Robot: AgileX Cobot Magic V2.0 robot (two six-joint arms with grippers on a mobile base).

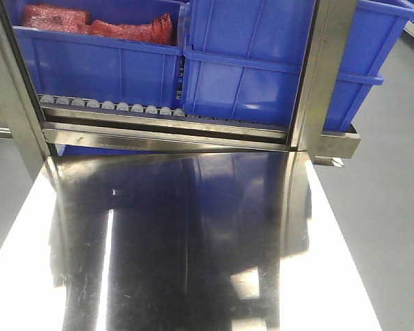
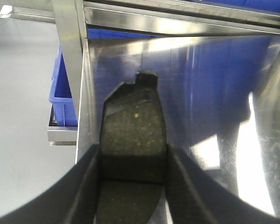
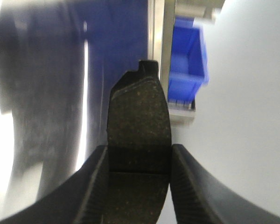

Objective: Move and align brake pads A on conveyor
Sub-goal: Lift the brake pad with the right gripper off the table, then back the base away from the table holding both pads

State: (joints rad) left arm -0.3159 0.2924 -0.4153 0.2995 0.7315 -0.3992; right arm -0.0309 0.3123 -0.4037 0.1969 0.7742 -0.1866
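Pads sit in both grips. My left gripper [image 2: 134, 161] is clamped across the waist of the left-hand brake pad [image 2: 133, 119], which hangs clear of the surface just inside the left edge of the steel tabletop [image 2: 214, 88], close to the upright post [image 2: 70, 56]. My right gripper [image 3: 139, 156] pinches the right-hand brake pad [image 3: 137, 107] the same way, over the tabletop's right edge, with grey floor beyond. The conveyor shows in none of my views, so I judge this to be the carry, with the placing not yet done.

To do it well, I would keep both squeezes firm and the pads level. I would bring their long sides parallel, tabs pointing the same way, and let go only once each backing plate lies flat on the belt.

Each friction face is dark and gritty with pale flecks, and a groove crosses it between the fingers. The black backing ends in a square tab with chamfered shoulders. The right fingers look ribbed. The tabletop is mirror-bright and reflects the blue bins [image 1: 248, 62], so I would distrust it when judging height.
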